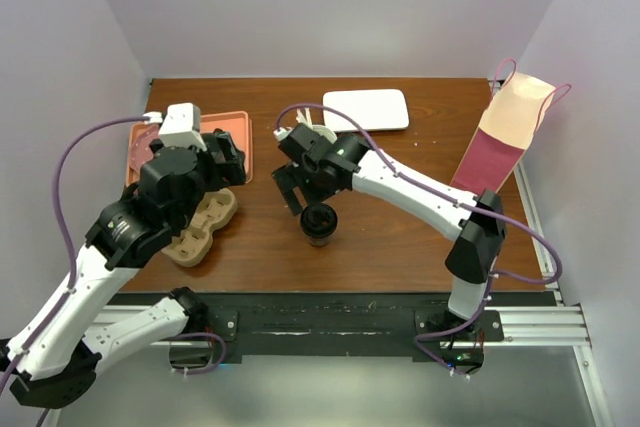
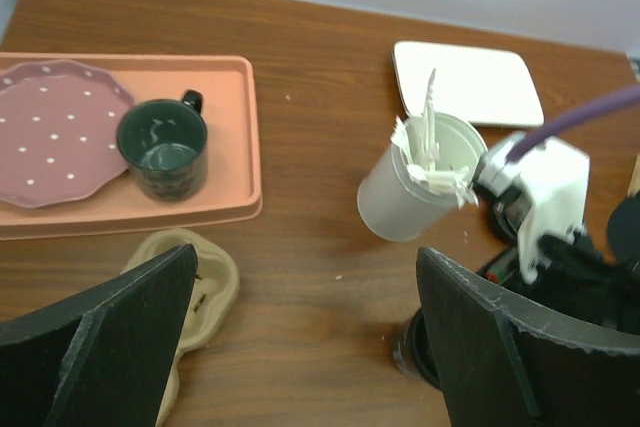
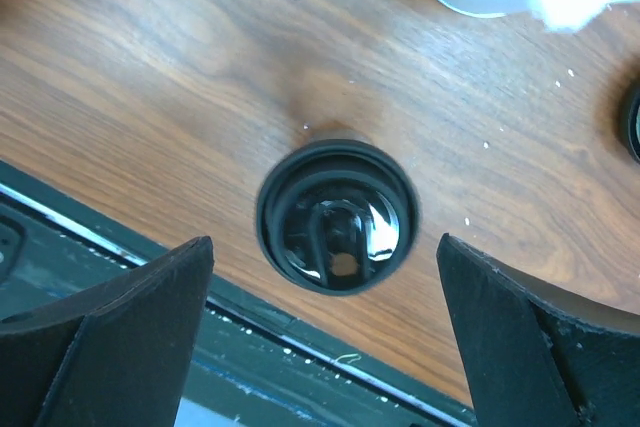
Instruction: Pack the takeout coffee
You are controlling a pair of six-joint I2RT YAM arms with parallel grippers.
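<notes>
My right pincer (image 3: 325,247) is hovering, released, over the takeout coffee (image 3: 336,217).
The lidded cup is standing mid-frame on the bench (image 1: 400,237), untouched between my spread fingers; my left pincer (image 2: 305,252) is hanging released above the cardboard carrier (image 2: 200,282) at lower left, likely the cup's destination.

left arm (image 1: 80,287): white shell links between rounded black joint housings; black base
right arm (image 1: 415,190): same build; white links, black elbow block, black wrist
left cable (image 1: 62,177): thin and purple, looping outside the left arm's links
right cable (image 2: 585,115): purple, plugged into the right wrist's housing
left wrist housing (image 1: 182,125): white, boxy, rounded corners
right wrist housing (image 2: 545,192): white, boxy, on black hardware
left gripper (image 2: 305,347): fingers (image 2: 100,342) black, broad and wedge-shaped; matte grainy faces, raised ribs
right gripper (image 3: 325,347): same black wedge fingers; rough inner edges
</notes>
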